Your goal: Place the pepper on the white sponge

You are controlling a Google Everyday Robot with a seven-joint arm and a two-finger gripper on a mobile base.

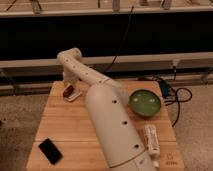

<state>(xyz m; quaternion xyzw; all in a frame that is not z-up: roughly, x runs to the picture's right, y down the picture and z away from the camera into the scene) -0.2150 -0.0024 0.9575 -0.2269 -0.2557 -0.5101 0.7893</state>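
End effector (71,86) at upper left of bench (65,130), finger state can't tell. One pepper (68,91) on one white sponge (74,95); one green bowl (145,103).

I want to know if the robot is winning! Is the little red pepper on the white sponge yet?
Nearly done, it looks like. The tiny dark red pepper already lies on the small flat whitish sponge at the wooden table's far left corner. The gripper is right above it. What's left: pulling the arm away.
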